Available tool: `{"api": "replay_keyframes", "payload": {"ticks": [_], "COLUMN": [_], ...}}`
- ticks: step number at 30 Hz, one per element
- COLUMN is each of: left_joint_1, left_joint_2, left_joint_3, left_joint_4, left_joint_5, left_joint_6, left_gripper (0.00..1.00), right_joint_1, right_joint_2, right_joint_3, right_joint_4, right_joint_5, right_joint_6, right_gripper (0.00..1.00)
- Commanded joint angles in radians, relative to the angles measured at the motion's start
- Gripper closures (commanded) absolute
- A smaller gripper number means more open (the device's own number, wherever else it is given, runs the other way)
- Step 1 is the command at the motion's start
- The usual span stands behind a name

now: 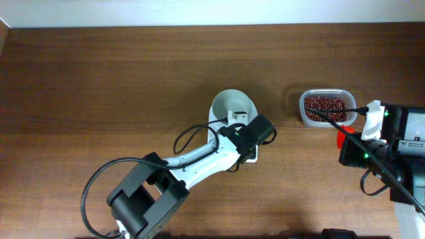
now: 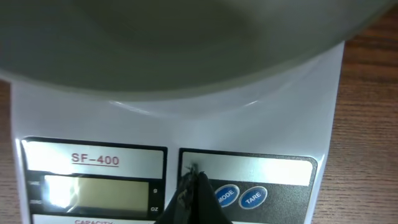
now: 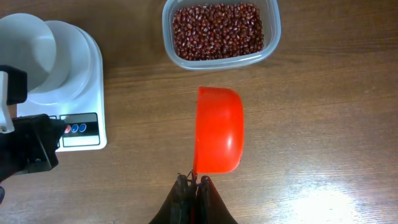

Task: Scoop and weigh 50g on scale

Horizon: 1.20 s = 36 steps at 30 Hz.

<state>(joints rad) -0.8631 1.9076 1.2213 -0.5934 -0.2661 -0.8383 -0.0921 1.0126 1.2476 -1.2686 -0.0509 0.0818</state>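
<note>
Fingers (image 2: 200,198) of left gripper (image 2: 193,177) closed over scale (image 2: 267,124) (right gripper (image 3: 194,184) pinches scoop (image 3: 219,138)).

Worktop (image 3: 323,124): dark brown wood grain, with a sheen; a pale strip (image 1: 199,12) runs along its far edge in the overhead view.

Clear plastic tub (image 3: 272,46): rounded-rectangular, upright on the worktop, right of centre.

Orange-red scoop (image 3: 219,130): turned on its side, straight rim edge left and rounded back right in the right wrist view. Near the tub, apart from it.
</note>
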Motion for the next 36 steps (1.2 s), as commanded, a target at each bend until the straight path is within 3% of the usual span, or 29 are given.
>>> {"api": "replay_keyframes", "payload": {"ticks": [1,8,12,36], "left_joint_1": [-0.006,-0.008,-0.006,0.003], "left_joint_2": [0.025,0.05,0.05,0.05], "left_joint_3": [0.007,0.007,0.007,0.007], "left_joint_4": [0.01,0.005,-0.059,-0.025], "left_joint_5": [0.048,0.053,0.034,-0.044], "left_joint_6": [-0.016,-0.048,-0.145,-0.145], "left_gripper": [1.0,1.0,1.0,1.0], "right_joint_1": [-0.007,-0.007,-0.007,-0.007], "right_joint_2": [-0.006,-0.006,-0.006,-0.006], "right_joint_3": [0.019,0.019,0.019,0.019], "right_joint_4": [0.0,-0.008,-0.008,-0.031], "right_joint_5": [0.006,0.006,0.007,0.009], "right_joint_6": [0.0,0.0,-0.001,0.0], "right_gripper": [0.96,0.96,0.96,0.96]}}
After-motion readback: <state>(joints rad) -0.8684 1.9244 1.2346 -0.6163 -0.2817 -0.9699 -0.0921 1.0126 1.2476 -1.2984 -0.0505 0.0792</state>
